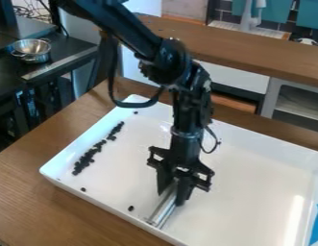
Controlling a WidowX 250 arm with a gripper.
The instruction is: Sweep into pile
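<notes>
While your black end effector (177,189) pinches a silver metal bar (162,210), most small black pieces (88,157) lie in a strip; you likely have strays (131,208) left to gather.

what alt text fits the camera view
The tool of a black robot arm grips a metal bar inside a white tray, where small dark pieces form a ragged line at left and a few strays lie apart.

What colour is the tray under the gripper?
White; the camera view shows the tray best.
</notes>
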